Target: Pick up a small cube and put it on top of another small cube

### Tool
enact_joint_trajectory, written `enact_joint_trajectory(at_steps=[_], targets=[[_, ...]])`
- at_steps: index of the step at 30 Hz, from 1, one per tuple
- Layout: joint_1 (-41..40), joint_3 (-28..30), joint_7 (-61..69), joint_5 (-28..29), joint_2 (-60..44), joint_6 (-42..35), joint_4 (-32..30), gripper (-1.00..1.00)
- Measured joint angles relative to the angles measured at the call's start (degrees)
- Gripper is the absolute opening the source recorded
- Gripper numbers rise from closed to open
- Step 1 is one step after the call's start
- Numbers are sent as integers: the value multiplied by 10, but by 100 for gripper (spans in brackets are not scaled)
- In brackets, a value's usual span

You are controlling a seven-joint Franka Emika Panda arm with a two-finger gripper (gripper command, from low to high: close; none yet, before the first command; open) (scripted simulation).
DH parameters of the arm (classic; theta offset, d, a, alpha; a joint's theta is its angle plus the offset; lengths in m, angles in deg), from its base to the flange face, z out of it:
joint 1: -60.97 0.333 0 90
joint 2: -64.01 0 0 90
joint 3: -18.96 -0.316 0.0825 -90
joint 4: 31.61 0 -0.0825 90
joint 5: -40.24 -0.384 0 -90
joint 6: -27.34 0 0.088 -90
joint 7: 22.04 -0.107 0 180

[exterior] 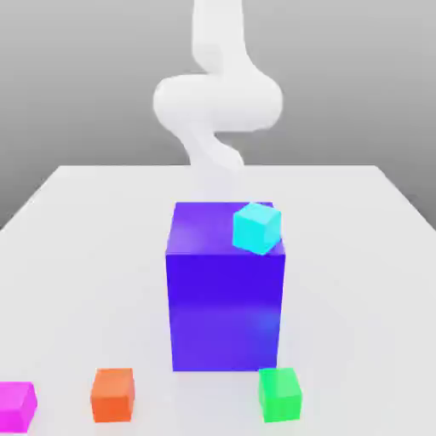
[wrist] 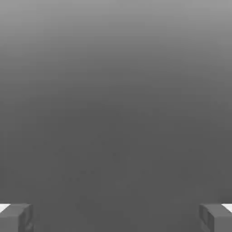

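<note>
The pink cube [exterior: 15,405] sat on the white table [exterior: 77,221] at the exterior view's far left, near the front edge. Next came an orange cube [exterior: 113,394], then a tall blue block [exterior: 226,298] with a cyan cube [exterior: 256,227] on its top, then a green cube [exterior: 279,393]. The arm [exterior: 217,102] rose behind the block. In the hand view the gripper [wrist: 116,217] was spread wide, holding nothing.
</note>
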Motion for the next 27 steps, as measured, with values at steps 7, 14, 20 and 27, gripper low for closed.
enact_joint_trajectory(at_steps=[7, 14, 20, 27], targets=[[-26, 21, 139, 112, -135, 15, 12, 0], [-39, 71, 313, 168, -265, 35, 23, 0], [-61, 115, 499, 162, -372, 66, 27, 0], [-115, 123, 757, 95, -489, 113, 29, 0]])
